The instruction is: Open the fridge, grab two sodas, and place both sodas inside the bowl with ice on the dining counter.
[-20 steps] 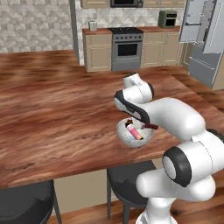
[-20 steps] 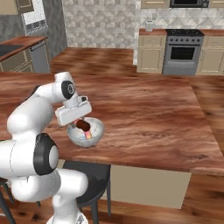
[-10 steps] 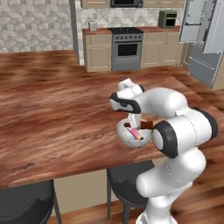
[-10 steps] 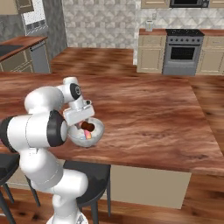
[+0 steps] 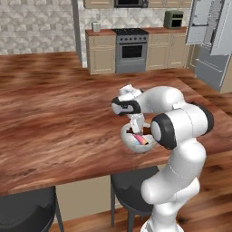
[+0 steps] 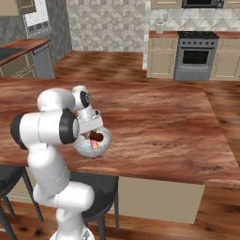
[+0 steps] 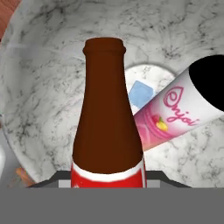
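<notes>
- Your hand (image 5: pixel 136 129) is down in the bowl (image 5: pixel 128 140), closed partway on a dark-brown soda bottle (image 7: pixel 107 127). In the hand view the red label sits at the bottom edge, and the neck points away from the camera toward the bowl's floor.
- The fingertips themselves are hidden, so you cannot see exactly where they press on the bottle; the bottle fills the space between them.
- In the right base view the hand (image 6: pixel 93 133) reaches just over the bowl's rim (image 6: pixel 105 144), with the dark bottle (image 6: pixel 96 136) inside the rim.
- Beside the held bottle, a pink-and-white can-like container (image 7: pixel 175 114) lies tilted in the bowl, its dark end up toward the right of the hand view. In the left base view it shows as a pink streak (image 5: pixel 141 139).
- A pale blue cube (image 7: pixel 141 93) lies on the bowl's marbled floor, between the bottle neck and the pink container.
- The bowl stands on the reddish-brown bench (image 5: pixel 59 118), near its front edge, with dark stools (image 5: pixel 27 213) tucked below.
- Whether the bottle touches the bowl's bottom cannot be told.
- Well ahead of you, past the bench, the light-grey fridge (image 5: pixel 213 43) stands at the far right with an upper door swung open.
- A steel stove (image 5: pixel 131 50) sits among beige cabinets (image 5: pixel 102 53) along the back wall.
</notes>
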